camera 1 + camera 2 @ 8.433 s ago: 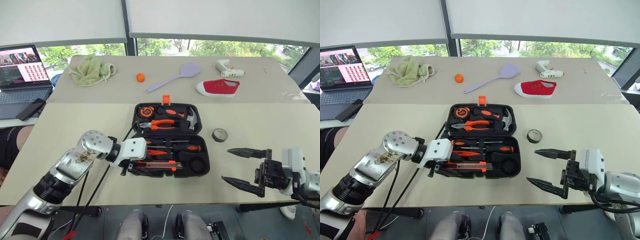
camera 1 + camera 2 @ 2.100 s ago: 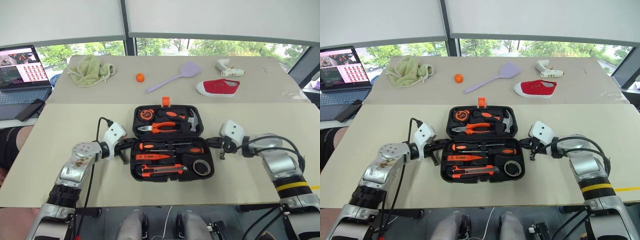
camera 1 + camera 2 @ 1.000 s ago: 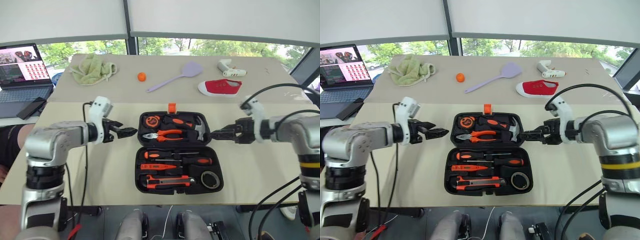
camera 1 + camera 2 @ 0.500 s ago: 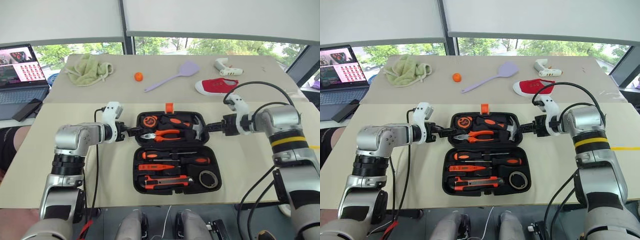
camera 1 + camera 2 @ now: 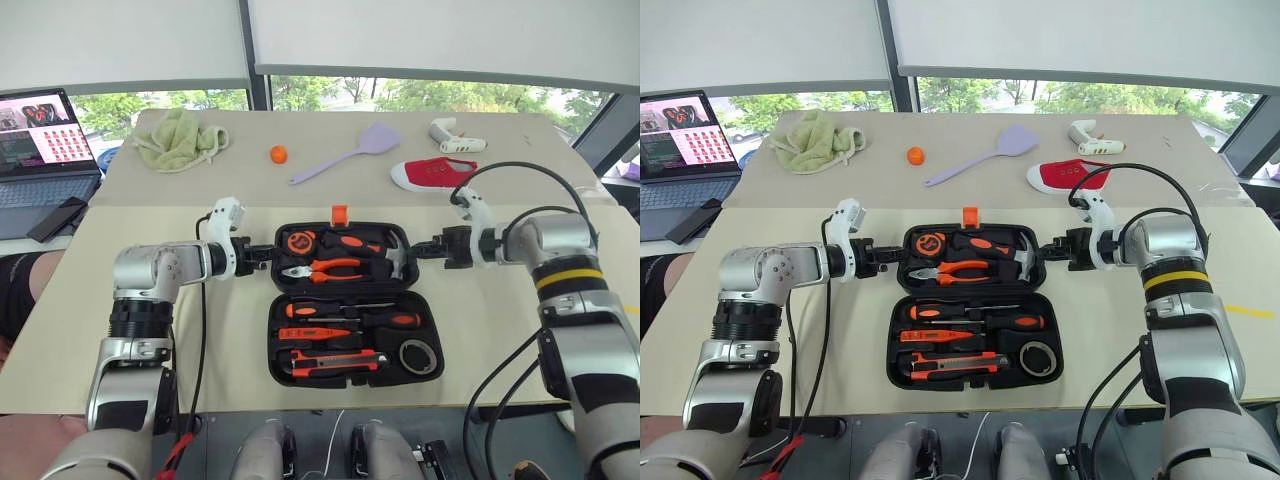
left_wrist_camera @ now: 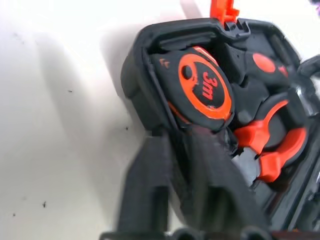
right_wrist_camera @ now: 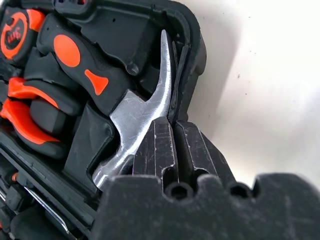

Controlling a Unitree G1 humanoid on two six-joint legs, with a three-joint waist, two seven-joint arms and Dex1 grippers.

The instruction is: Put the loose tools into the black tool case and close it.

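Now, case: I see black tool case (image 5: 352,300) lying open, tools slotted.
Hands: left hand (image 5: 262,254) and right hand (image 5: 420,252) pinch lid's side rims.
Around: spatula (image 5: 348,152), shoe (image 5: 434,172) well behind on tabletop (image 5: 500,330).

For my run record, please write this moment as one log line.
left gripper: shut on lid left edge | right gripper: shut on lid right edge | tools: in case | case: open

Black tool case (image 5: 352,355), orange latch (image 5: 340,214); lilac spatula (image 5: 347,156); red shoe (image 5: 434,173).
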